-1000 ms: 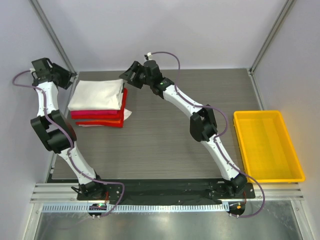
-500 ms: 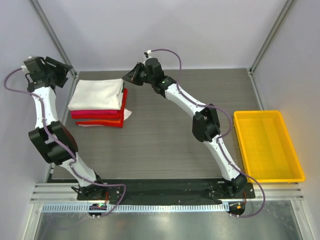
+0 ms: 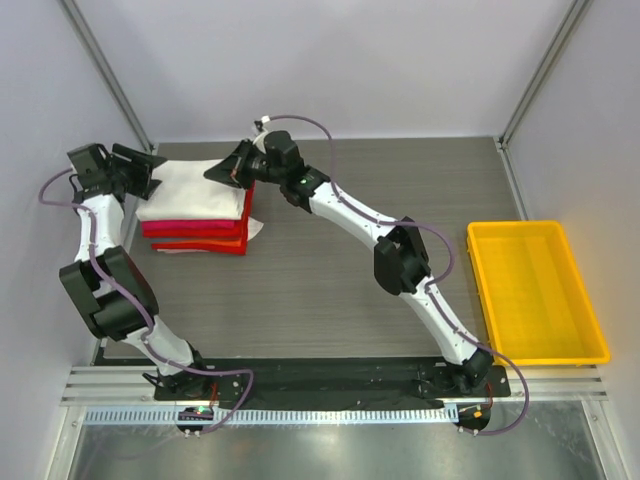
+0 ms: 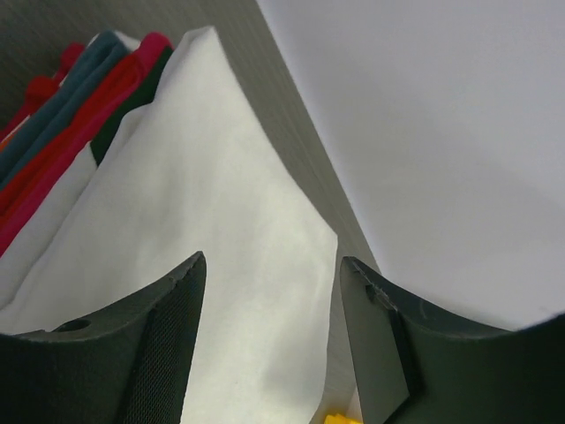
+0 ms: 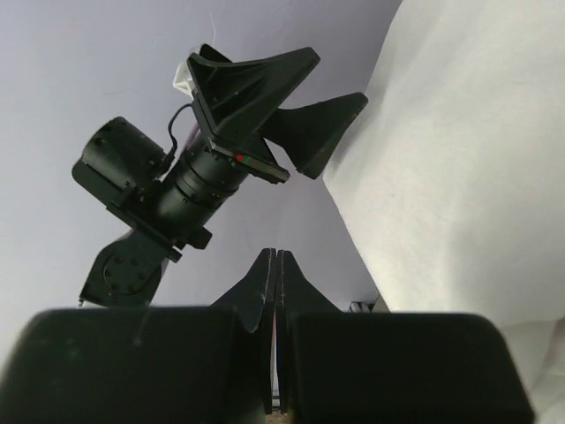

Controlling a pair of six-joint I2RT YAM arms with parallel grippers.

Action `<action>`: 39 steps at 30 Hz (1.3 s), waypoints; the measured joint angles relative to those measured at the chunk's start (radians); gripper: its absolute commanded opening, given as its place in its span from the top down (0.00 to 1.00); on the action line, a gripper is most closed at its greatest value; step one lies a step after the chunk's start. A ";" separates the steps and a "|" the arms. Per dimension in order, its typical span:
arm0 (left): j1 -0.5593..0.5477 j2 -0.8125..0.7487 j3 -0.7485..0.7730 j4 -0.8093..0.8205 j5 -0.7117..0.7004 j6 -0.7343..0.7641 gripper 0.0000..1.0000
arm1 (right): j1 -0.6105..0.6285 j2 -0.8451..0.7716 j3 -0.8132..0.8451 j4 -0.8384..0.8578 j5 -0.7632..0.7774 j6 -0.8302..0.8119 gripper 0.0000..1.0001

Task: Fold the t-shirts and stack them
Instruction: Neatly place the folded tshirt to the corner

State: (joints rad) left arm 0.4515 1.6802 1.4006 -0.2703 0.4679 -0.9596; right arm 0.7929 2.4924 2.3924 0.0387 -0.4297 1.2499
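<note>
T-shirts (image 3: 195, 222) stacked, white shirt (image 3: 195, 190) on top, on counter (image 3: 330, 270) at ten o'clock. Left gripper (image 3: 148, 172) open at stack's nine o'clock edge; right gripper (image 3: 220, 172) closed, empty, at one o'clock. We would square edges with light nudges.

Only edges of the lower shirts (image 3: 195, 236) show under the white shirt (image 3: 195, 188). I cannot tell whether the right gripper (image 3: 215, 172) touches the cloth. Yellow speck (image 4: 341, 419) at the left wrist view's bottom edge: too small to identify.
</note>
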 measured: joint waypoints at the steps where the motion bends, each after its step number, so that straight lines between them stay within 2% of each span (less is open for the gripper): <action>1: 0.002 0.002 -0.016 0.008 0.005 -0.003 0.37 | 0.000 0.008 0.000 0.008 -0.005 0.011 0.99; 9: 0.028 0.033 -0.122 0.083 0.036 -0.029 0.39 | -0.038 0.049 -0.109 0.016 -0.019 0.109 0.99; 18: 0.029 0.034 -0.122 0.093 0.034 -0.025 0.39 | -0.109 0.022 -0.323 0.018 -0.034 0.114 0.99; 25: 0.029 0.008 -0.080 0.069 0.031 -0.024 0.38 | -0.146 -0.108 -0.446 0.011 -0.040 0.049 0.99; 31: 0.020 -0.119 -0.080 0.061 0.045 -0.054 0.38 | -0.166 -0.291 -0.572 0.023 -0.055 -0.044 0.99; 35: -0.002 -0.195 -0.124 0.161 0.094 -0.147 0.39 | -0.187 -0.406 -0.684 0.053 -0.073 -0.098 0.99; 39: -0.062 -0.203 -0.151 0.204 0.101 -0.204 0.39 | -0.216 -0.486 -0.790 0.074 -0.099 -0.158 0.99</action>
State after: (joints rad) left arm 0.3893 1.4769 1.2491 -0.0662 0.5694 -1.1633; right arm 0.5766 2.0060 1.6020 0.1127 -0.5285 1.0924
